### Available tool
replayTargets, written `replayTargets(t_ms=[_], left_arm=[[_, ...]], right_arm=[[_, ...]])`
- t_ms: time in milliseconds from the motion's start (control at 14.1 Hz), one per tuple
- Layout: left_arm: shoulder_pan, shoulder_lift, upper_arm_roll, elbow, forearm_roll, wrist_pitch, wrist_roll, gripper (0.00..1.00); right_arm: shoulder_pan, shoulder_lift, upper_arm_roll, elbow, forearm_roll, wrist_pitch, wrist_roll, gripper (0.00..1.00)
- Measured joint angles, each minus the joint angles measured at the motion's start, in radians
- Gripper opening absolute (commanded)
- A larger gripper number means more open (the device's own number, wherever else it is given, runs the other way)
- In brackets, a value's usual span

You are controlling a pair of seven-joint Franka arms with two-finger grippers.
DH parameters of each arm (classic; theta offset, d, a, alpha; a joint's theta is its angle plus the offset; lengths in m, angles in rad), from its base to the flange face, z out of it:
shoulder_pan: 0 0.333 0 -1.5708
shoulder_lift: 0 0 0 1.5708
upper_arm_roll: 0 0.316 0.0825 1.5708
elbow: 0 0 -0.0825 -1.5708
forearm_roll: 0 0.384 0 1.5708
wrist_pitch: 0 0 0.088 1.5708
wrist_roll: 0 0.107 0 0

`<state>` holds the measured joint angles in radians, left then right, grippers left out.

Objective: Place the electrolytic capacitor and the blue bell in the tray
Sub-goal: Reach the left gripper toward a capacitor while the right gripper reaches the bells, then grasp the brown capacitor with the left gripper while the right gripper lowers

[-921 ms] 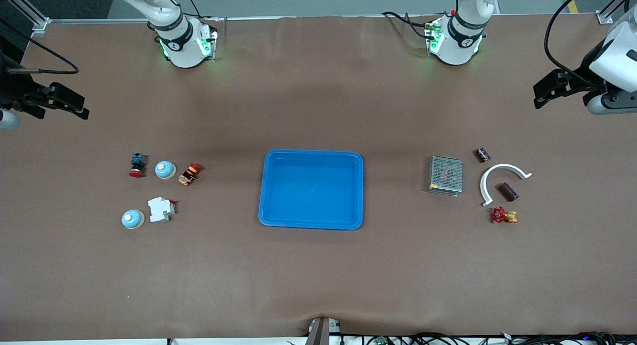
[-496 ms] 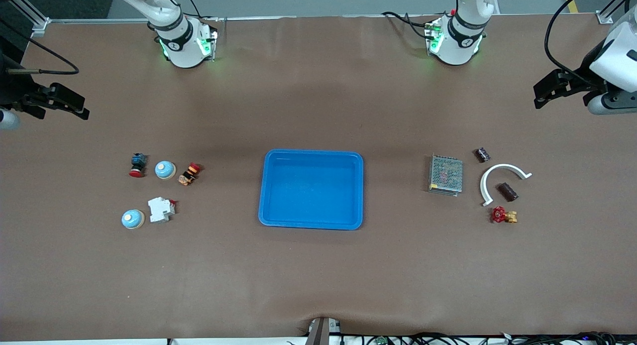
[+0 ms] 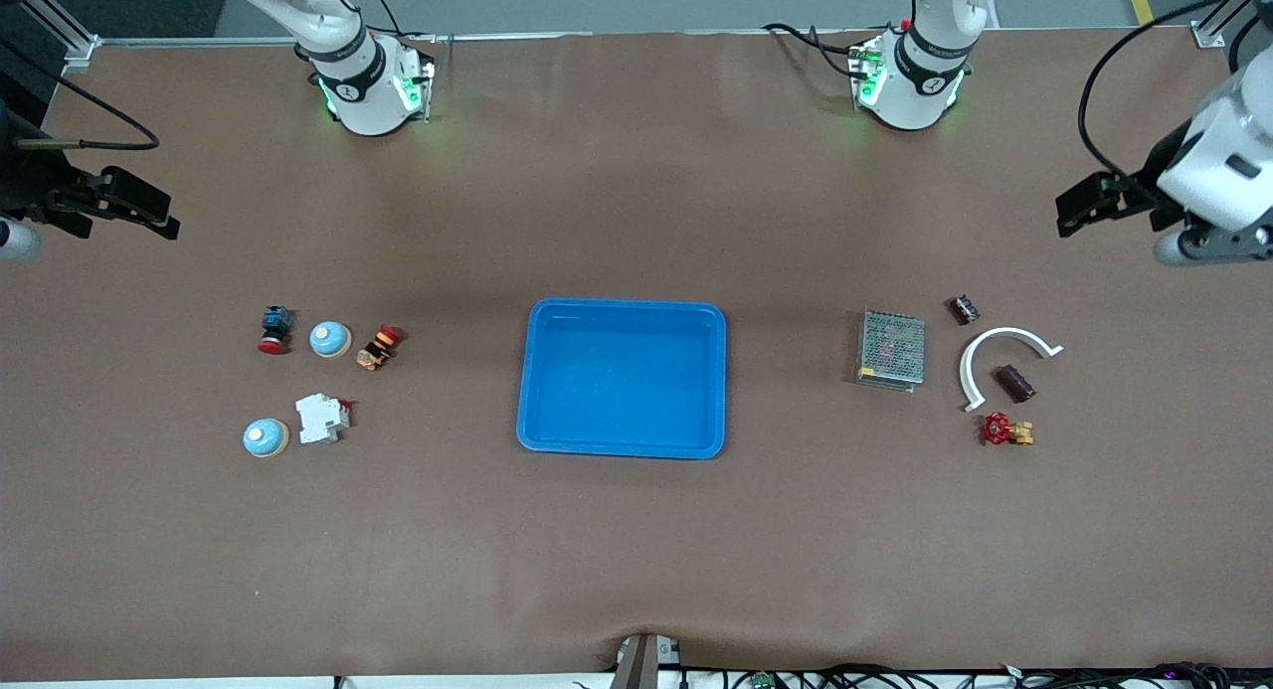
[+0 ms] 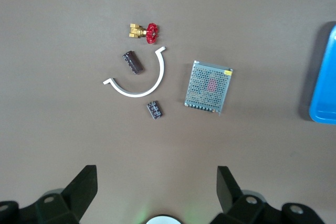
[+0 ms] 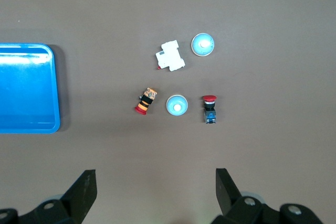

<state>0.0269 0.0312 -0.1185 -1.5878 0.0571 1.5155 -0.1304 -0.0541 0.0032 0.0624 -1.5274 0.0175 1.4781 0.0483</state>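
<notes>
The blue tray [image 3: 623,379] lies flat at the middle of the brown bench [image 3: 636,550], with nothing in it.

Two electrolytic capacitors lie toward the left arm's end. The smaller capacitor [image 3: 963,308], dark with pale markings, is farther from the front camera, just outside the white curved bracket [image 3: 1002,359]. The larger brown capacitor [image 3: 1015,383] lies inside the bracket's arc, apart from it. Nearer the front camera than both sits a red-handled brass valve [image 3: 1005,430], close to one end of the bracket. A grey mesh-cased power supply [image 3: 891,349] lies between this group and the tray.

Two blue bells sit toward the right arm's end. The farther bell [image 3: 329,339] stands between a red-capped push button [image 3: 274,330] and an orange-and-red switch part [image 3: 378,347]. The nearer bell [image 3: 266,437] sits just beside a white circuit breaker [image 3: 321,418].

The left tool [image 4: 156,195] hangs above the bench at the left arm's end, its fingers spread wide with nothing between them, looking down on the capacitor group. The right tool [image 5: 156,195] hangs above the bench at the right arm's end, likewise spread wide and holding nothing, over bare bench close to the bells.
</notes>
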Motion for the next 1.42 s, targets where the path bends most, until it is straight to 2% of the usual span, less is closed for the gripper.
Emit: replayTargets(t_ms=[283, 567, 779, 992, 1063, 1204, 1417], left_arm=[[0.061, 0.011, 0.002, -0.186, 0.000, 0.178, 0.000, 1.00], [0.099, 0.008, 0.003, -0.401, 0.000, 0.360, 0.000, 1.00], [0.116, 0.012, 0.003, -0.606, 0.000, 0.608, -0.002, 1.00], [0.117, 0.035, 0.003, -0.766, 0.000, 0.827, -0.036, 1.00], [0.118, 0.053, 0.003, -0.798, 0.000, 0.882, -0.045, 0.99], [0.133, 0.102, 0.003, -0.826, 0.000, 0.962, -0.050, 0.85], [0.154, 0.184, 0.004, -0.828, 0.000, 1.035, -0.052, 0.78]], right_arm=[[0.000, 0.025, 0.000, -0.004, 0.000, 0.001, -0.001, 1.00], [0.000, 0.090, -0.001, -0.005, -0.003, 0.023, -0.003, 1.00], [0.000, 0.163, -0.001, -0.009, -0.037, 0.087, -0.018, 1.00], [-0.006, 0.235, -0.006, -0.009, -0.059, 0.167, -0.163, 1.00], [-0.015, 0.257, -0.010, -0.009, -0.060, 0.194, -0.230, 1.00], [-0.040, 0.293, -0.015, -0.009, -0.060, 0.240, -0.321, 1.00], [-0.056, 0.343, -0.015, -0.009, -0.060, 0.303, -0.430, 1.00]])
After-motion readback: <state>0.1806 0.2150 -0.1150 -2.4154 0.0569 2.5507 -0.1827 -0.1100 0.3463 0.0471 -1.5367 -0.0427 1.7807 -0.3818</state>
